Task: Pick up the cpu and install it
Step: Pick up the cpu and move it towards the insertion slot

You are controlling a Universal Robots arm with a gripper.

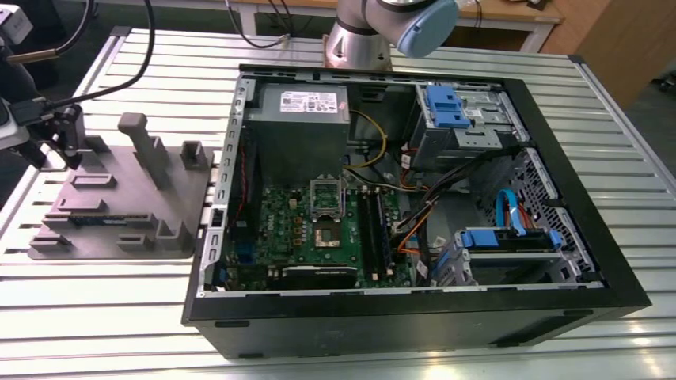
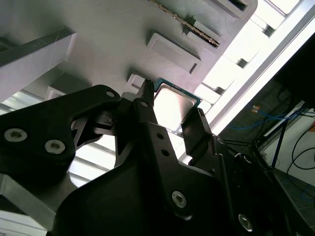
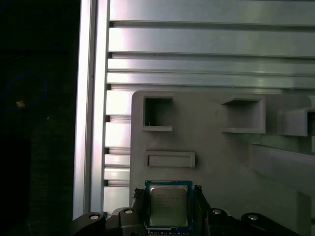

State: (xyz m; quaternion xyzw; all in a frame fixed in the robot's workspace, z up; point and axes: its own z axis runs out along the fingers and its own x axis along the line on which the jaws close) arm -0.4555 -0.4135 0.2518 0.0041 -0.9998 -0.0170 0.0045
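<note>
Biggest thing on the slatted table (image 1: pixel 106 317) is the open case (image 1: pixel 423 321), lying on its side so I look straight into it. Inside I've got the power supply (image 1: pixel 301 119) at the far end, the green board (image 1: pixel 280 229) below it with the socket (image 1: pixel 322 229) about mid-board, blue drive cages (image 1: pixel 449 107) on the exterior view's right, and a mess of cables (image 1: pixel 423 214) in between.

Just beside the case, on the exterior view's left, sits the grey tray (image 1: pixel 116 186), all raised posts and little pockets. A dark memory stick (image 1: pixel 100 219) lies in a slot near its front.

The arm (image 1: pixel 365 32) is mounted at the far edge of the table behind the case. Its working end is way over at the exterior view's left edge, with the gripper (image 1: pixel 51 146) pointing down at the tray's outer far corner.

Both wrist views show the cpu (image 3: pixel 168 206) sitting right between the fingers (image 3: pixel 139 200), silver top facing up, over the tray close to its edge. The jaws are closed in on it, one finger against each of two opposite sides. It's off the tray surface, not resting on it.
</note>
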